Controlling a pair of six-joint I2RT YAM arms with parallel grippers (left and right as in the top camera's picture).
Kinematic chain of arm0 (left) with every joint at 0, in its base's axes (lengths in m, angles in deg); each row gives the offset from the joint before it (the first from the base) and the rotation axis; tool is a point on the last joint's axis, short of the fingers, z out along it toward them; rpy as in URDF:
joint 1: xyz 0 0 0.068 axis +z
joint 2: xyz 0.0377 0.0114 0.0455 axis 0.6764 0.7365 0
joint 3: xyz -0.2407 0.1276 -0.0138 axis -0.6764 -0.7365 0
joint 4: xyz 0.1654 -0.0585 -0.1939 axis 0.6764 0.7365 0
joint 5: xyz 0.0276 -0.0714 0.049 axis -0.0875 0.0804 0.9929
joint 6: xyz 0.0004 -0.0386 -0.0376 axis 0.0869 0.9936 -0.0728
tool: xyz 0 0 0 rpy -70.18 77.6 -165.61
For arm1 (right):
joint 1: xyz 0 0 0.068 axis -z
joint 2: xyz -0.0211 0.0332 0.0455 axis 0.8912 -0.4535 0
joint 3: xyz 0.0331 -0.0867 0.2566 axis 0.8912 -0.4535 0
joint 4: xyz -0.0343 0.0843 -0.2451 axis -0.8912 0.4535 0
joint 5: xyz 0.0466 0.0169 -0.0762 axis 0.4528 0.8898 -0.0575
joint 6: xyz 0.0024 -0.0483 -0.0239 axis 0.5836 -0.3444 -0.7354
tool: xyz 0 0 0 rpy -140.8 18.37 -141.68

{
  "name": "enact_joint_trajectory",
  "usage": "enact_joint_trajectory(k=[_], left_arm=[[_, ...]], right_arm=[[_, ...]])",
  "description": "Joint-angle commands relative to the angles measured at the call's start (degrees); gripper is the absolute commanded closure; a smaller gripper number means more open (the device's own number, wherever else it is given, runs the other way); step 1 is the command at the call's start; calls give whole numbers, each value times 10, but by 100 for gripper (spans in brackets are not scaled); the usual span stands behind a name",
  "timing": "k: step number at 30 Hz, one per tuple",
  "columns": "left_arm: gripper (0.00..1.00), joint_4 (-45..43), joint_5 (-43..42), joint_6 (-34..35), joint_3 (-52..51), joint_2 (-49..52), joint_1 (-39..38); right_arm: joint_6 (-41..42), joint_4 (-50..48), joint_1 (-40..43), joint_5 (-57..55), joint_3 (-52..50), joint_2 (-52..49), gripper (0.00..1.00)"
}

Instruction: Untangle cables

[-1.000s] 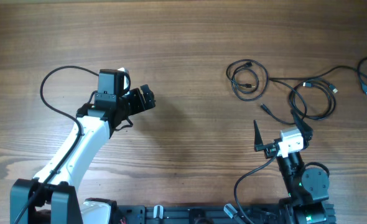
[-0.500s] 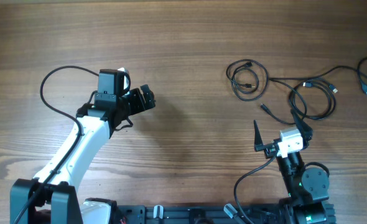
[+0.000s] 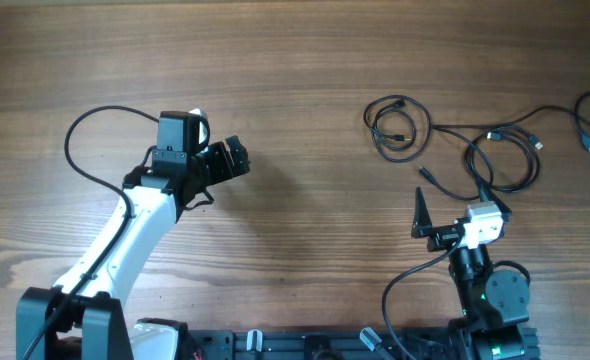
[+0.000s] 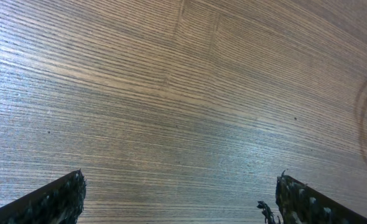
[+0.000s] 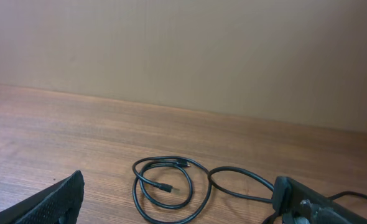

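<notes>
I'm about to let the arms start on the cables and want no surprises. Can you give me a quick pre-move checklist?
1. Right gripper open and empty: ok.
2. Left gripper open and empty: ok.
3. Coiled cable in the right wrist view, ahead of the fingers: ok.
4. Left gripper near the coiled cable: not ok, it is far off to its left.
5. Coiled cable free of knots with the large loop: cannot tell.

Thin black cables (image 3: pixel 453 128) are lying slack on the counter at the far right, one coiling into a ring (image 3: pixel 396 130) and another forming a loop (image 3: pixel 502 160) just right of it, with small plug tips showing.
</notes>
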Motion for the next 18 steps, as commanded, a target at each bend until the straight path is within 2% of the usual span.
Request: enact_joint_trajectory(k=[1,18], left_arm=[[0,0,-5,-9,-3,6,-2],[0,0,-5,-9,-3,6,-2]], right_arm=[[10,-3,-2,-12,-1,6,0],[10,-3,13,-12,-1,5,0]])
